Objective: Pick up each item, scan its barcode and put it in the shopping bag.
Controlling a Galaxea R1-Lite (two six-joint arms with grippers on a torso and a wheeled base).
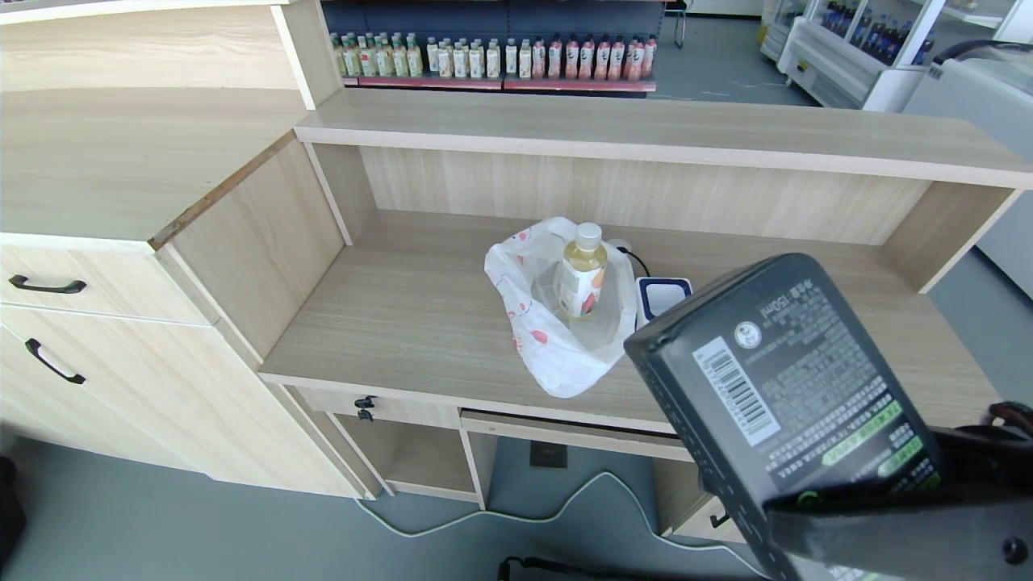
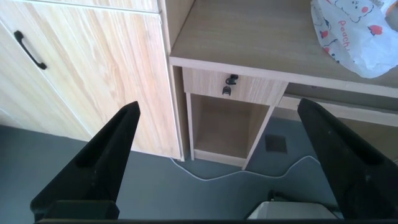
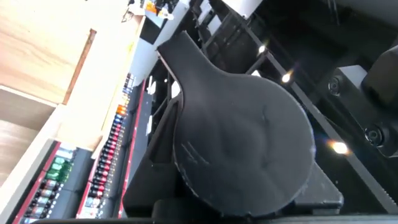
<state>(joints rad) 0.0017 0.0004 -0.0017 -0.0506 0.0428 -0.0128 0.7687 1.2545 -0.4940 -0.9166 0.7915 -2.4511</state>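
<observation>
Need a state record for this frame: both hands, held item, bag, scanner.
right hand: shut on black container, held up in front of the counter
barcode: facing the head camera
left hand: open, empty, over the floor in front of the counter
shopping bag: white, open, on the counter
bottle: upright inside the shopping bag
scanner: likely the small white-and-blue device with a cable, beside the bag
progress: bottle bagged; black container not yet

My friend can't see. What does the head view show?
The right gripper holds a black pack, barcode showing, close to the camera. Behind it a bottle stands in a white bag on a wooden counter.
</observation>
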